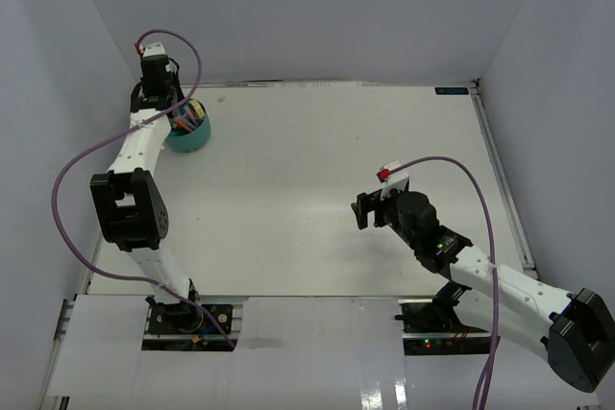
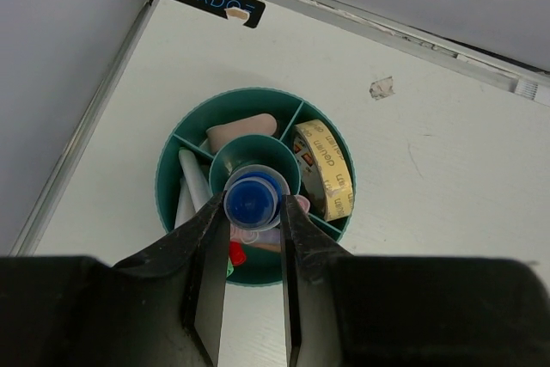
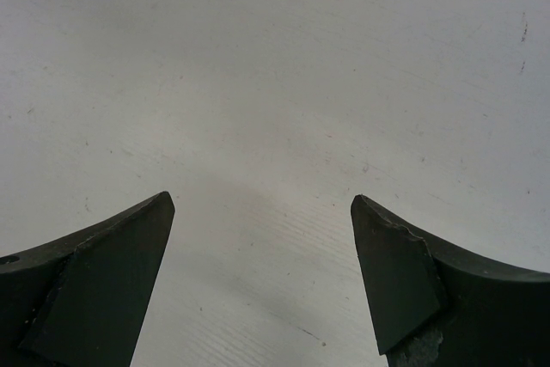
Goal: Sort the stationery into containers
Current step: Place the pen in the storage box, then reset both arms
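Table: the only loose stationery in view is what sits in the pot or in the left jaws. The overhead view shows nothing lying on the surface.

Teal organizer: it stands in the far left corner, near the table edge, and looks light. If you push down or sideways there, expect it to slide or tip and spill the sorted items.

Right gripper: its jaws are spread wide and hold nothing, over bare table well apart from the pot. It poses no risk unless you swing it across.

Left gripper: its jaws are drawn narrow and clamped on the small blue-capped bottle, right over the organizer's central tube. I cannot tell from the wrist view whether the bottle's base is inside the tube or only above it.

Tape roll: it stands on edge in the right compartment, just beside the tube. A wide jaw opening on that side could knock it.

Markers: they share the left and near compartments, with the red cap right at the fingertips. Opening the jaws or pulling out at an angle could snag a cap and drag a marker out.

Bottle: this is the main worry. If you let go off-centre, it lands on the tube rim, tilts and drops into the markers or onto the table. Centre it, lower it, then open only slightly.

Small beige piece: it lies in the far compartment, clear of the jaws.
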Controlling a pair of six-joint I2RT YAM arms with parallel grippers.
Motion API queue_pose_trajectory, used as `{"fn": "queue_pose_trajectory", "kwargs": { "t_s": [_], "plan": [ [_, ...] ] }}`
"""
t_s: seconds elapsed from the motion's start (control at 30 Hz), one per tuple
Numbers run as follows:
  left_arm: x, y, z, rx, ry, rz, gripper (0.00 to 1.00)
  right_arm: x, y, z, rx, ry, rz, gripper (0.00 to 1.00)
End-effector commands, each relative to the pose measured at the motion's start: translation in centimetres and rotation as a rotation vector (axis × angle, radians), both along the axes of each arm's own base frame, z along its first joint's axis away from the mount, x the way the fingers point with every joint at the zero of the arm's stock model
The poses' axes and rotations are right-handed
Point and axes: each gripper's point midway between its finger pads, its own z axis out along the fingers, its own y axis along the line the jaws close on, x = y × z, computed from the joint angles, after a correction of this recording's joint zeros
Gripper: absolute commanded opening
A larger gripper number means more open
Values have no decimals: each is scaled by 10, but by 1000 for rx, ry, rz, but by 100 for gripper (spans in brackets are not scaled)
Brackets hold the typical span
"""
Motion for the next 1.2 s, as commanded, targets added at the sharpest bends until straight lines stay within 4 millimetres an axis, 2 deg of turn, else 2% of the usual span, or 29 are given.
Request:
{"fn": "queue_pose_trajectory", "kwargs": {
  "t_s": [0.0, 0.17, 0.23, 0.37, 0.5, 0.6, 0.63, 0.73, 0.77, 0.87, 0.9, 0.93, 1.0, 1.03, 1.07, 1.1, 1.13, 1.17],
  "plan": [
    [6, 2, 1, -12, -23, 6, 12, 4, 1, 9, 22, -28, -3, 90],
    [13, 4, -8, -8, -19, 14, 26, 3, 1, 7, 17, -20, -1, 90],
    [16, 4, -13, -6, -17, 15, 34, 4, 2, 7, 17, -22, 0, 90],
    [21, 5, -22, -12, -10, 20, 42, 3, 1, 7, 18, -21, -1, 90],
    [21, 5, -21, -12, -14, 25, 52, 3, 0, 10, 24, -30, -5, 90],
    [17, 5, -15, -9, -21, 27, 65, 3, 0, 11, 27, -33, -2, 90],
    [14, 6, -6, -5, -37, 29, 70, 2, 1, 13, 30, -36, 0, 90],
    [7, 4, 12, -9, -69, 25, 76, 2, 0, 21, 43, -48, -2, 90],
    [0, 1, 31, -15, -102, 15, 79, 2, -1, 29, 54, -64, -5, 90],
    [-18, -4, 61, -30, -152, -2, 84, 2, -6, 39, 56, -73, -26, 90],
    [-33, -9, 87, -36, -197, -23, 88, 2, -8, 45, 67, -83, -37, 90],
    [-43, -12, 99, -39, -215, -33, 90, 1, -11, 50, 68, -82, -49, 90],
    [-67, -22, 107, -54, -221, -76, 95, 0, -18, 61, 90, -95, -80, 90],
    [-91, -25, 135, -51, -285, -91, 97, 0, -20, 71, 104, -107, -91, 90],
    [-105, -29, 141, -57, -300, -103, 98, -1, -26, 72, 100, -99, -113, 90],
    [-121, -32, 130, -65, -279, -113, 98, -4, -29, 83, 121, -116, -121, 90],
    [-150, -39, 154, -65, -349, -139, 98, -6, -32, 85, 120, -109, -129, 90],
    [-165, -43, 139, -75, -328, -152, 98, -9, -38, 96, 128, -118, -141, 90]
  ]
}}
